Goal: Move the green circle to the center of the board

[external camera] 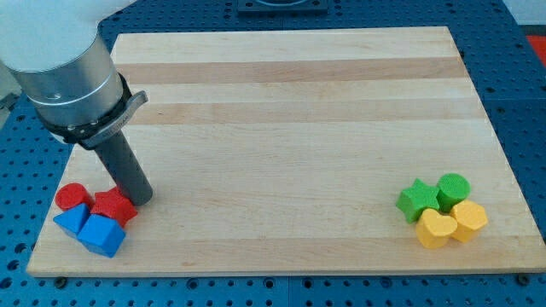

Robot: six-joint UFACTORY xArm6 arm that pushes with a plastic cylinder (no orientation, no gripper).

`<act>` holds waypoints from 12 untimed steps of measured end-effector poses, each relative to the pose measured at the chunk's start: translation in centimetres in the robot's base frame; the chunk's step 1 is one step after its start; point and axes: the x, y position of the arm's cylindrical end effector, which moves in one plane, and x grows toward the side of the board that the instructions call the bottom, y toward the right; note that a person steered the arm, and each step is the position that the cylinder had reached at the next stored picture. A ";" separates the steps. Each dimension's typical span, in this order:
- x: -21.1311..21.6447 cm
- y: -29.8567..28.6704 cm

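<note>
A pale wooden board [281, 128] is lying on a blue perforated desk [525, 102], with blocks gathered in two tight clusters at its bottom corners. The arm is carrying no jaws at all, so there is nothing to open or close; it is ending in a dark rod, and my tip [141, 199] is resting at the view's bottom left, just beside the red star [113, 206]. A red cylinder [72, 197] and two blue blocks [92, 230] are crowding that same corner.

The green circle [453, 189] is sitting far across the board at the view's bottom right, well apart from the tip. It is touching the green star [417, 201] on its left and a yellow block [468, 219] below it, with a yellow heart [435, 229] just beside those.

The likely trouble is twofold. Pulling away from the corner, the rod could be nudging the red star along. And at the far cluster, a push aimed carelessly could be dragging the green star toward the center too. Coming in from the circle's right looks safest, though the board's right edge is near there, leaving the tip little room. The whole middle of the board is lying open for the push.
</note>
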 end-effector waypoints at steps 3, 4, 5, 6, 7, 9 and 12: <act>-5.5 4.1; -6.6 10.8; -7.8 20.2; -7.9 31.5; -7.7 41.3; -1.0 47.5; 0.5 46.3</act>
